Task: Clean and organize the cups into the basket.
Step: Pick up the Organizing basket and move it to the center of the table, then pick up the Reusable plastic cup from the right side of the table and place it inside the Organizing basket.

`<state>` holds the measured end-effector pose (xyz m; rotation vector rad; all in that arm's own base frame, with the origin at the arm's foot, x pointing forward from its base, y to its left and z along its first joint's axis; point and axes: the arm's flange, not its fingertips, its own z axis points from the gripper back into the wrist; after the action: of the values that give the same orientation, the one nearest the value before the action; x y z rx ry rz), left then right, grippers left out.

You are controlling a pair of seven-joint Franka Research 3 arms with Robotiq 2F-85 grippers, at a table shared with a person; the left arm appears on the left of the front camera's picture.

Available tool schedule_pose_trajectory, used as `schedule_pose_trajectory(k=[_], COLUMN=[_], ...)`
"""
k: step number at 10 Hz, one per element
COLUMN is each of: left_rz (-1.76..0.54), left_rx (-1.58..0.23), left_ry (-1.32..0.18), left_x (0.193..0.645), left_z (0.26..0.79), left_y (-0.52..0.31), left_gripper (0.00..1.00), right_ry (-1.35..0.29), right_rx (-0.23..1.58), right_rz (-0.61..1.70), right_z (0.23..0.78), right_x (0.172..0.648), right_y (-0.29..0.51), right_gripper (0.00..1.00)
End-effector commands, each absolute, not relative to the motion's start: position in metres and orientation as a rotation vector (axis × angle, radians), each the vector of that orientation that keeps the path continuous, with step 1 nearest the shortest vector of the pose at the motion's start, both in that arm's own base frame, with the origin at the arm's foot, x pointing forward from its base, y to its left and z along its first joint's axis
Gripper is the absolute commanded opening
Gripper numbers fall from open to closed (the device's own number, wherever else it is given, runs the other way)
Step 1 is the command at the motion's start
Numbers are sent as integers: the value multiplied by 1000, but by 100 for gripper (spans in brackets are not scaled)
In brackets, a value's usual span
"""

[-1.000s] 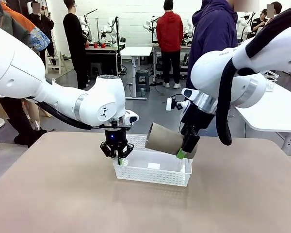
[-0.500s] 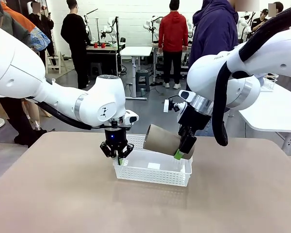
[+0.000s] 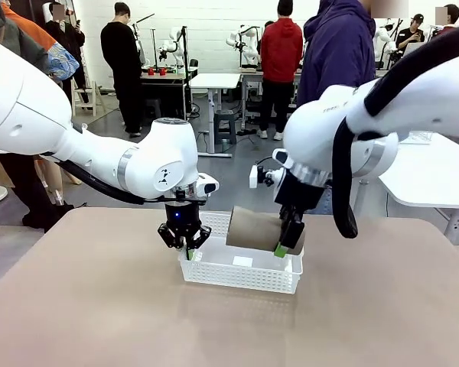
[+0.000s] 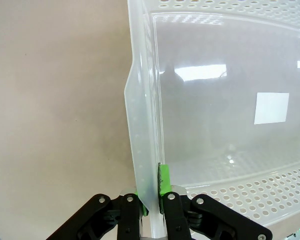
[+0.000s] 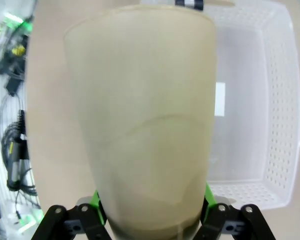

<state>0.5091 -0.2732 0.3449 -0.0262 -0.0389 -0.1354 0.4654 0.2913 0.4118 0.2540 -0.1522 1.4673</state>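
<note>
Bright, even overhead light fills the front view, which is sharp, with a faint shadow under the basket (image 3: 241, 277) on the desk (image 3: 99, 306). In the left wrist view ceiling lamps glare off the basket floor. The tan cup (image 5: 145, 125) is soft and out of focus in the right wrist view, whose edges bend.

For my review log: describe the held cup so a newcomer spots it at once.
On the tan table, find the shallow white lattice-sided plastic basket. Above its right end, the right gripper is shut on a tall tapered kraft-brown paper cup, tipped sideways, mouth toward the left arm. Unlike the basket, it is brown and airborne.
</note>
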Motion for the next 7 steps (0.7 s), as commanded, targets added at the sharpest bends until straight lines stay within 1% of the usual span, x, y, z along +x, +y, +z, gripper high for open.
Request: schedule_pose_trajectory(k=[1,7], left_rz=[-139,-139], left_rx=[-21,-21], left_ry=[-39,-39], left_x=[509,509], left_z=[344,344], left_y=[-272,-272], left_gripper=[0,0], right_ry=[-128,-217], right_rx=[153,-65], right_rz=[1419,1372], right_z=[403,372], right_x=[477,499], right_y=[314,316], right_gripper=[79,79])
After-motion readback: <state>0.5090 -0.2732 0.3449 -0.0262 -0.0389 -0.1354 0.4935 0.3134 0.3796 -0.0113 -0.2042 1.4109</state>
